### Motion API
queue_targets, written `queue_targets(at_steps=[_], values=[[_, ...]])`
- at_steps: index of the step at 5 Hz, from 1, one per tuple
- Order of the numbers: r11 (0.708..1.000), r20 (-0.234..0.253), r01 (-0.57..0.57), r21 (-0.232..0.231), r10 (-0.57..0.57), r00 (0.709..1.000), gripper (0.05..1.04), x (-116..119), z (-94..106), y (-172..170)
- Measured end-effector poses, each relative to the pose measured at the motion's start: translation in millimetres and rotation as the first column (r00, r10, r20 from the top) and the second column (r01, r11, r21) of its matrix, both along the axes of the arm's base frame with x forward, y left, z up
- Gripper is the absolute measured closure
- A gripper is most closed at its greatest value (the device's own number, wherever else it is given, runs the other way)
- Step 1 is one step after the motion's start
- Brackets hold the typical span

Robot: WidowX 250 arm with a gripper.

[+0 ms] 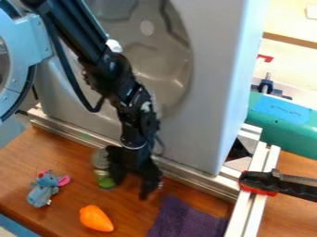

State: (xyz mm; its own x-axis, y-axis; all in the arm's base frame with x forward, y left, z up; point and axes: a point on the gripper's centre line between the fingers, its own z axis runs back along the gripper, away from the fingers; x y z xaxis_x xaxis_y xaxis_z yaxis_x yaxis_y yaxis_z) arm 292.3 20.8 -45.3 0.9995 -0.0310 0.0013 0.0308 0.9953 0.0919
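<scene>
I'm seeing the black two-finger end effector [132, 181] hanging low with its fingers apart, one of them right beside a small clear cylindrical jar [101, 167]. That closeness is making a sideways drift risky: the finger could be knocking the jar over (I can't tell whether they're touching). The purple fabric cloth [186, 221] is lying near the other finger, so a low sweep could be snagging it. The jar is resting on the brown wooden table [37, 149], camera-left of the end effector, showing green low down, possibly contents.
</scene>
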Motion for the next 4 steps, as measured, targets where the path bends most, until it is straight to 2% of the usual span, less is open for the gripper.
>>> queue_targets(at_steps=[1,3,4], values=[[0.999,-0.026,-0.011,0.04,0.012,1.0,0.081,-5.5,6.8,22.4],[0.997,-0.056,-0.059,0.053,0.062,0.997,0.081,-23.2,8.6,79.6],[0.993,-0.037,-0.089,0.078,0.092,0.995,0.081,-22.9,10.5,112.3]])
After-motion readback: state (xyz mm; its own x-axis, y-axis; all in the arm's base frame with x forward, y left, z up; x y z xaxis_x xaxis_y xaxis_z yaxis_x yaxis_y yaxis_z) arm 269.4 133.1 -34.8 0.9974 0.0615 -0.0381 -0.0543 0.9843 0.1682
